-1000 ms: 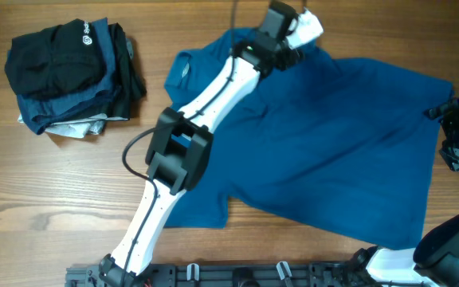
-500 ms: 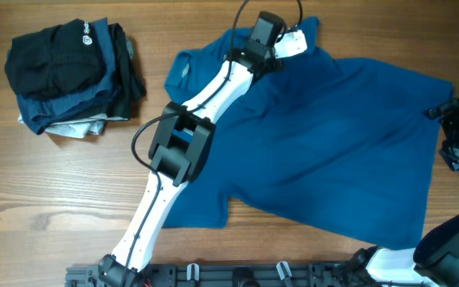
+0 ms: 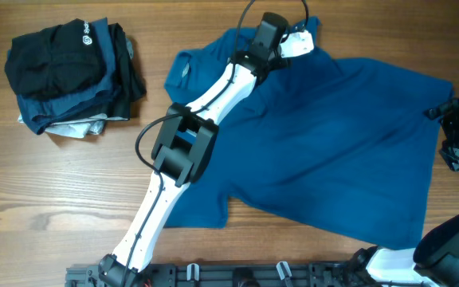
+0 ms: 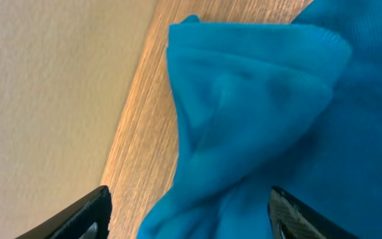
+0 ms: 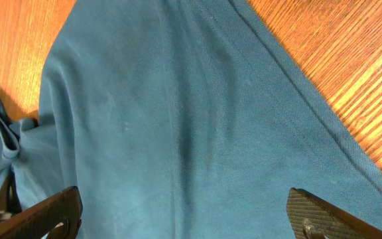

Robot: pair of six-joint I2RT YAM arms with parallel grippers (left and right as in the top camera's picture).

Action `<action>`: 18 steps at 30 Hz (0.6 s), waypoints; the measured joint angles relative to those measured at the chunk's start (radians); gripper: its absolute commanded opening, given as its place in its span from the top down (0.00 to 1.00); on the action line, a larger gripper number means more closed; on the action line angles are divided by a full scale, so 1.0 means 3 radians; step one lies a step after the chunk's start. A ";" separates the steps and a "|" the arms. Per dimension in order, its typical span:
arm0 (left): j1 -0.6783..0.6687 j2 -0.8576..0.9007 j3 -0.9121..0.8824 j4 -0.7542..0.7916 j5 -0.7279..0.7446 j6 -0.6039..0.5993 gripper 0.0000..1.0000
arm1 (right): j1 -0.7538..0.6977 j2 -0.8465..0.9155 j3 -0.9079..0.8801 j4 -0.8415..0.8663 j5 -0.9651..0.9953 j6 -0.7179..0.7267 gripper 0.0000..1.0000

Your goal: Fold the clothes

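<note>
Currently the blue polo shirt [image 3: 333, 151] lies spread over the middle and right of the wooden bench [image 3: 54, 199], one layer with soft wrinkles, its far edge bunched up near the top of the overhead view.

Left arm [image 3: 213, 96]: reaches diagonally across the shirt to that bunched far edge. In the left wrist view, the left fingers [image 4: 78, 216] stand wide apart with a raised fold of blue fabric between them. Nothing is pinched.

Right fingers [image 5: 42, 216]: also spread wide, at the right-hand edge of the shirt. In the right wrist view they sit over flat blue cloth, with a stitched hem running diagonally against bare wood. They hold nothing.

Far left of the bench, well apart from the shirt: a pile [image 3: 94, 112] of folded dark pieces. On top is a black garment [image 3: 46, 64] carrying a small white logo [image 3: 86, 33], a round mark with short lettering beside it. The lettering is too small to read.

No legible writing or brand shows on the shirt in any view.
</note>
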State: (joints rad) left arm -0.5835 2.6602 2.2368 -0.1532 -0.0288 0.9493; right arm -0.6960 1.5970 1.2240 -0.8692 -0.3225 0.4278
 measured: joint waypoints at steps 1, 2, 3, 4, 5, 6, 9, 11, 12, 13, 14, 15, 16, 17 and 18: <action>-0.0005 0.0022 0.0000 0.0050 0.0003 0.0000 0.27 | 0.0000 0.0000 0.0000 0.0000 0.0000 0.0001 0.01; -0.0018 0.0052 0.0000 0.0118 0.0005 0.0001 0.27 | 0.0000 0.0000 0.0000 -0.0001 0.0000 0.0000 0.00; -0.0025 0.0075 0.0000 0.0169 0.0005 0.0001 0.28 | 0.0000 0.0000 0.0000 -0.0001 0.0001 0.0000 0.00; -0.0036 0.0098 0.0000 0.0214 0.0006 0.0003 0.28 | 0.0000 0.0000 0.0000 -0.0001 0.0001 0.0001 0.01; -0.0048 0.0122 0.0000 0.0253 0.0013 0.0004 0.28 | 0.0000 0.0000 0.0000 -0.0001 0.0000 0.0001 0.00; -0.0061 0.0136 -0.0001 0.0287 0.0014 0.0008 0.28 | 0.0000 0.0000 0.0000 0.0000 0.0000 0.0001 0.00; -0.0095 0.0146 -0.0003 0.0384 0.0015 0.0010 0.29 | 0.0000 0.0000 0.0000 0.0000 0.0000 0.0000 0.00; -0.0114 0.0146 -0.0003 0.0402 0.0017 0.0010 0.31 | 0.0000 0.0000 0.0000 0.0000 0.0001 0.0001 0.01; -0.0126 0.0146 -0.0003 0.0399 0.0020 0.0010 0.34 | 0.0000 0.0000 0.0000 0.0000 0.0000 0.0000 0.00; -0.0130 0.0148 -0.0003 0.0401 0.0028 0.0010 0.39 | 0.0000 0.0000 0.0000 0.0000 0.0001 0.0001 0.00; -0.0136 0.0146 -0.0003 0.0411 0.0032 0.0018 0.44 | 0.0000 0.0000 0.0000 -0.0001 0.0000 0.0001 0.01; -0.0142 0.0146 -0.0003 0.0416 0.0039 0.0006 0.55 | 0.0000 0.0000 0.0000 0.0000 0.0000 0.0000 0.00; -0.0144 0.0146 -0.0003 0.0415 0.0038 0.0008 0.65 | 0.0000 0.0000 0.0000 -0.0001 0.0000 0.0001 0.01; -0.0144 0.0146 -0.0003 0.0412 0.0039 0.0004 0.67 | 0.0000 0.0000 0.0000 0.0000 0.0000 0.0001 0.00; -0.0144 0.0148 -0.0003 0.0412 0.0041 0.0010 0.68 | 0.0000 0.0000 0.0000 -0.0001 0.0001 0.0000 0.00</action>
State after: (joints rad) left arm -0.6266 2.7045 2.2360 -0.0296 -0.0166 0.9524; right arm -0.6960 1.5970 1.2240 -0.8696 -0.3222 0.4278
